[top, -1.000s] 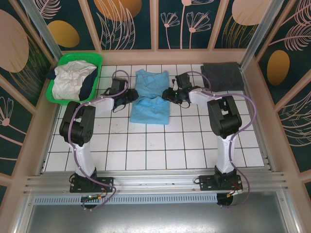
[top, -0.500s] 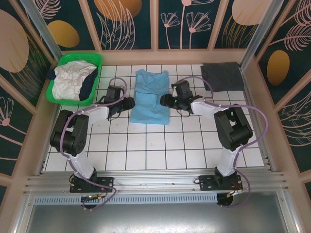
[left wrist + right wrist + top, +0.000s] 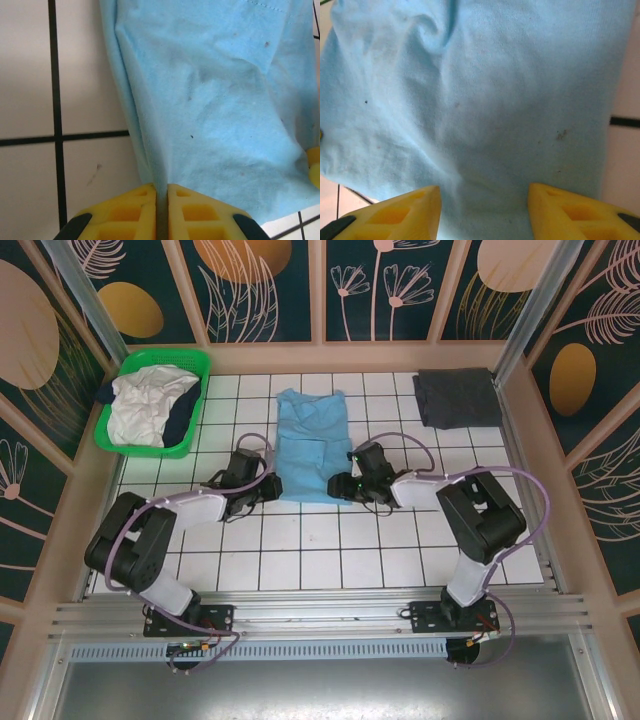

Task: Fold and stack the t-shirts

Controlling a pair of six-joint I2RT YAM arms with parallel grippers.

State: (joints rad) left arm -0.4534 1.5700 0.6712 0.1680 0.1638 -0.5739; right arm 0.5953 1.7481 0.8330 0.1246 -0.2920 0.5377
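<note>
Blue tee (image 3: 310, 440) lies on the table (image 3: 300, 550), near left edge pinched by the left pincer (image 3: 161, 187) while the right pincer (image 3: 484, 189) stands spread over the near right edge; a pull now, one side ungripped, risks dragging the cloth askew and wrecking the fold.

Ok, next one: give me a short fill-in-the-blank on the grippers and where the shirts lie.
1. The left gripper is ____ on an edge fold of the light blue t-shirt.
2. The right gripper, over that shirt's near right corner, is ____.
3. The folded dark grey t-shirt lies at the far ____ corner of the table.
4. A white t-shirt lies crumpled in the ____ basket.

Missing words: shut; open; right; green.
</note>
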